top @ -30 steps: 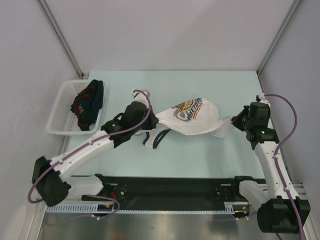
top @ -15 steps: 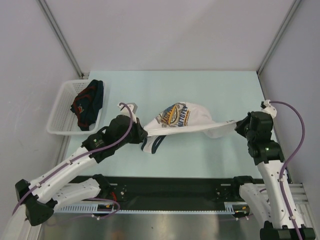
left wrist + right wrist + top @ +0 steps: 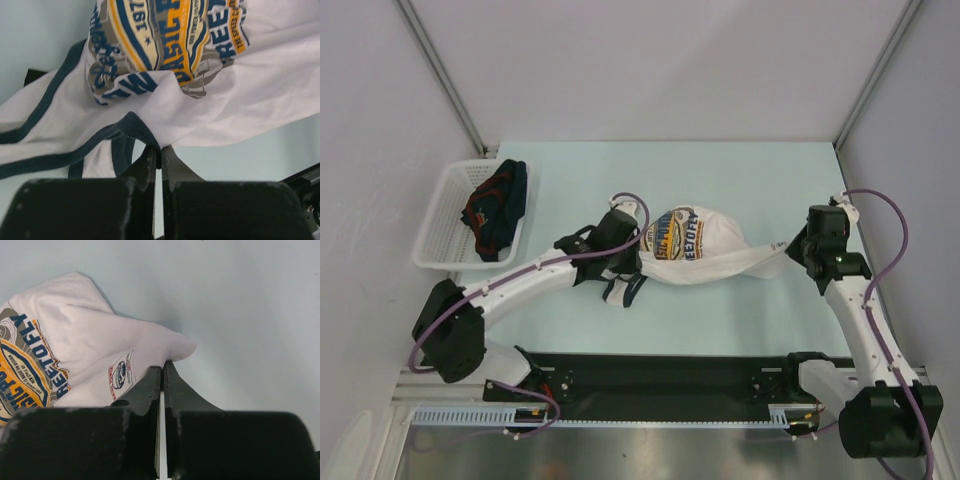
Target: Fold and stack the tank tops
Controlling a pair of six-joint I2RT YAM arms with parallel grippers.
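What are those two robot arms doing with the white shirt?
They are holding the white tank top stretched between them over the table. The left claw is shut on its dark-trimmed edge, and the right claw is shut on the opposite side. The navy tank top lies bunched up in the white basket at the left. Nothing is folded or stacked yet.

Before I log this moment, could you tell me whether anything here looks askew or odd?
The white tank top is bunched and wrinkled between the left gripper and right gripper, its print creased, not flat. The navy top lies crumpled in the basket.
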